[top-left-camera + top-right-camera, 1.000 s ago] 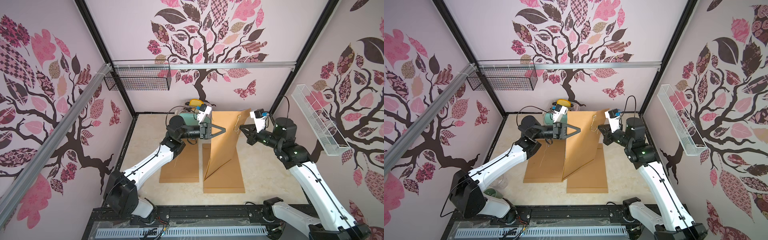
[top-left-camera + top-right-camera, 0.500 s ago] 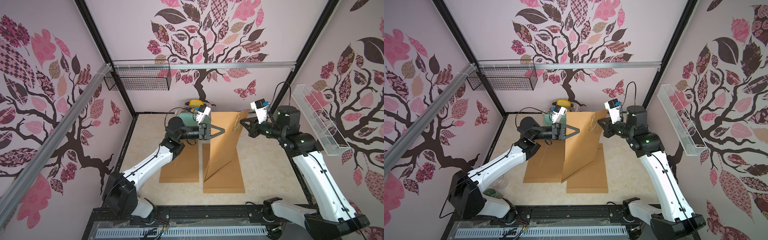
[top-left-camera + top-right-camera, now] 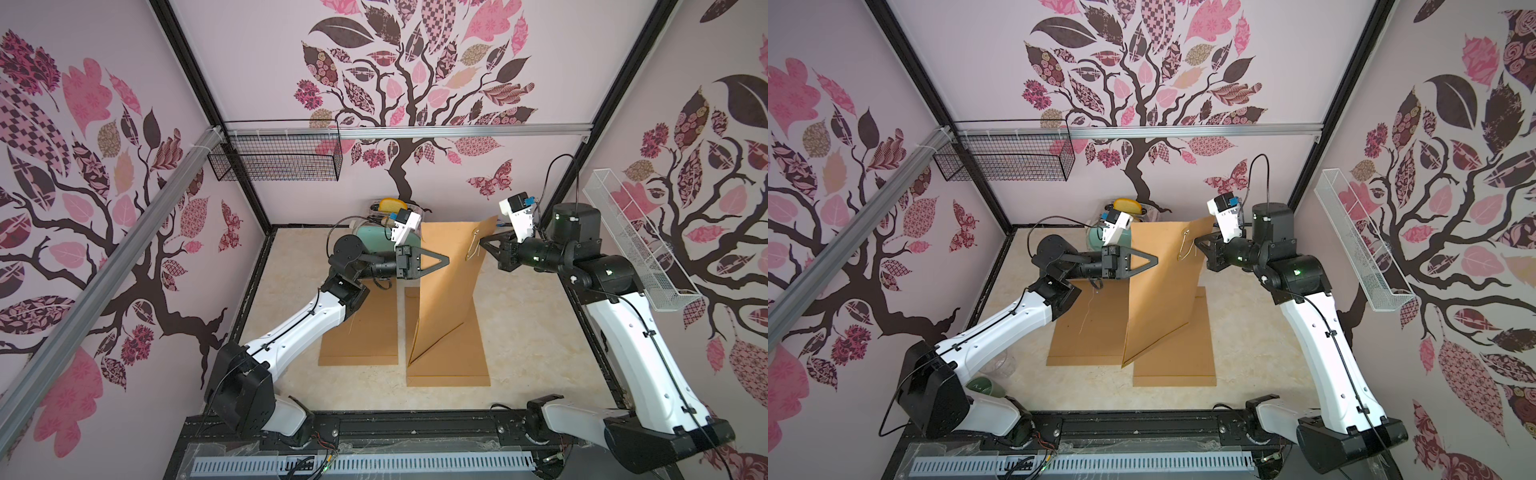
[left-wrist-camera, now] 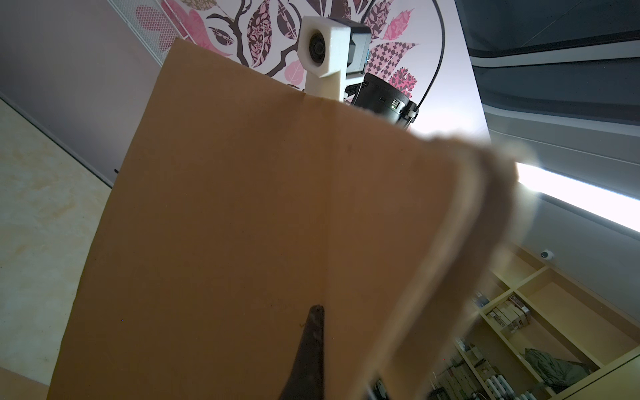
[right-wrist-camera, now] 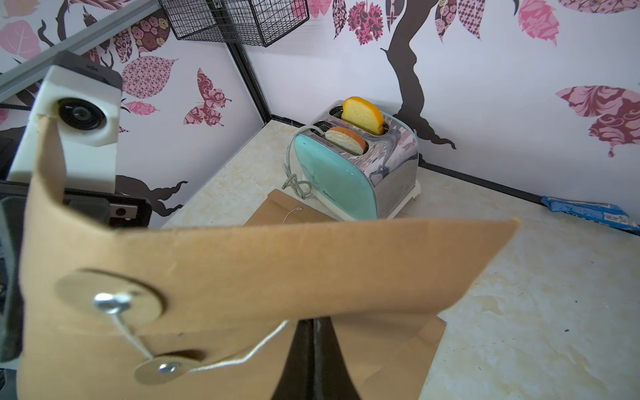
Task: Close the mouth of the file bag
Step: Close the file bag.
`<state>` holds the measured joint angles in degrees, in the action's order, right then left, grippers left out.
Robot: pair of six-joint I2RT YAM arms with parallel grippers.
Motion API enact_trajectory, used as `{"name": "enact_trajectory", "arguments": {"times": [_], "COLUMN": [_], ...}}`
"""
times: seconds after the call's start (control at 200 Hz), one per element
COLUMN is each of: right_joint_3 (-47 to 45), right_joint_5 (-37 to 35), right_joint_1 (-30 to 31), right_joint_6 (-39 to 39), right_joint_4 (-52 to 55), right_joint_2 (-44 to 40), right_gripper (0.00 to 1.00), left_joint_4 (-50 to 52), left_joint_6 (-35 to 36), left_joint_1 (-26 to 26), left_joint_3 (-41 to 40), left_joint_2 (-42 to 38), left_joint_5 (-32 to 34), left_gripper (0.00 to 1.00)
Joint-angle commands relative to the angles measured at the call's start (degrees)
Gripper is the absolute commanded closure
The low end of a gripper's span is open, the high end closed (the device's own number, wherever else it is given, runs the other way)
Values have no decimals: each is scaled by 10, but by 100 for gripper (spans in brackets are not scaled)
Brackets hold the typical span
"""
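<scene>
The file bag [image 3: 446,299] is held raised in front of the toaster [image 5: 339,176], mouth end lifted, the other end hanging free above the table [image 3: 519,332]. One long edge is pinched by the clenched left gripper [image 3: 444,261]. The string [image 5: 242,356], led between two round buttons, is clamped in the tightly closed right gripper [image 3: 483,243]. The flap [image 5: 277,263] is seen folded over. A second bag [image 3: 361,332] lies flat just before the toaster. Bare table is left beside the toaster, up to a blue packet [image 5: 588,211]. Lettering on the toaster cannot be read
</scene>
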<state>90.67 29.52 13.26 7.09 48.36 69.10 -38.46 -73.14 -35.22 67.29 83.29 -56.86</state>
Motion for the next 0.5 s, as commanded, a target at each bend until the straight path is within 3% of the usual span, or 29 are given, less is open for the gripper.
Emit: {"name": "enact_trajectory", "arguments": {"times": [0.0,0.495], "right_joint_3": [6,8], "right_joint_5": [37,18], "right_joint_1": [-7,-28], "right_joint_6": [9,-6], "right_joint_4": [10,9], "right_joint_2": [-14,-39], "right_gripper": [100,100], "left_joint_4": [-1,29], "left_joint_6": [2,10], "left_joint_1": [6,19], "left_joint_3": [-4,-12], "left_joint_2": [-7,-11], "left_joint_5": [9,22], "left_gripper": [100,100]}}
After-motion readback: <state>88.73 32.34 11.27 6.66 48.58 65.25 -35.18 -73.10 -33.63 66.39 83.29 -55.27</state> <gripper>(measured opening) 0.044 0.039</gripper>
